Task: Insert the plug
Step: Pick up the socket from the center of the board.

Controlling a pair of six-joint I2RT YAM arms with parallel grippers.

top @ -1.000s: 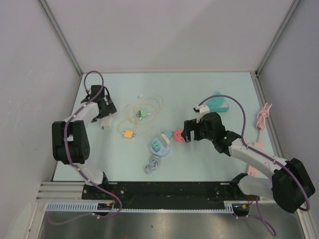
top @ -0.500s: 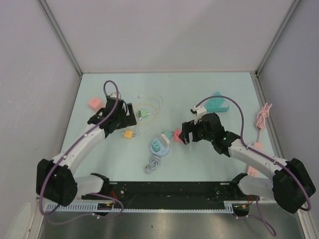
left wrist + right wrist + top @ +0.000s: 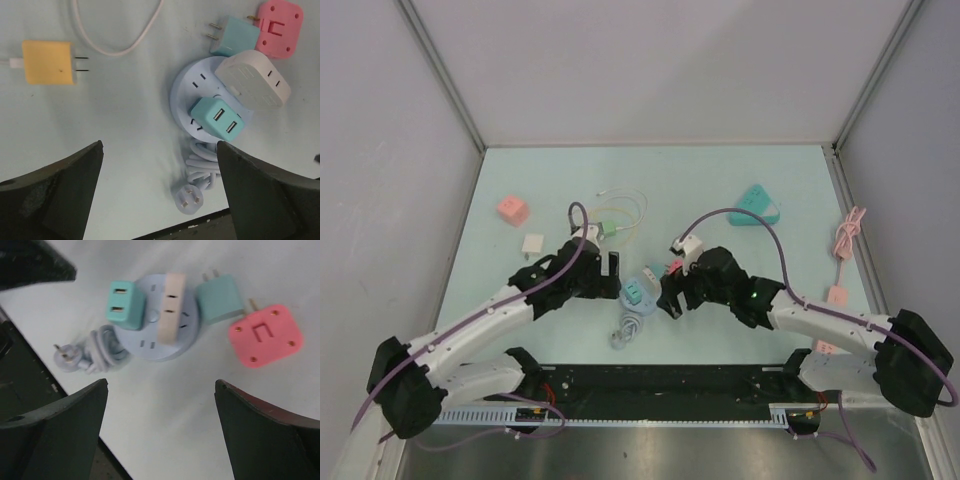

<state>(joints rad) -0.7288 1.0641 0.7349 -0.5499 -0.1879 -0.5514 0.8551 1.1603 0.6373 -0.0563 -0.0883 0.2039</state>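
You see the white cable (image 3: 120, 52) cut off by the left wrist view's top edge, the pink adapter (image 3: 672, 266) mostly hidden from above behind the right gripper (image 3: 667, 297), right wrist view blurred throughout.

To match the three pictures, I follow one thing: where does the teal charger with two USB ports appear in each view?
Top external: teal charger near the centre.
Left wrist: it is right of centre.
Right wrist: it is upper left.
Shared landmark: the round power strip that holds it.
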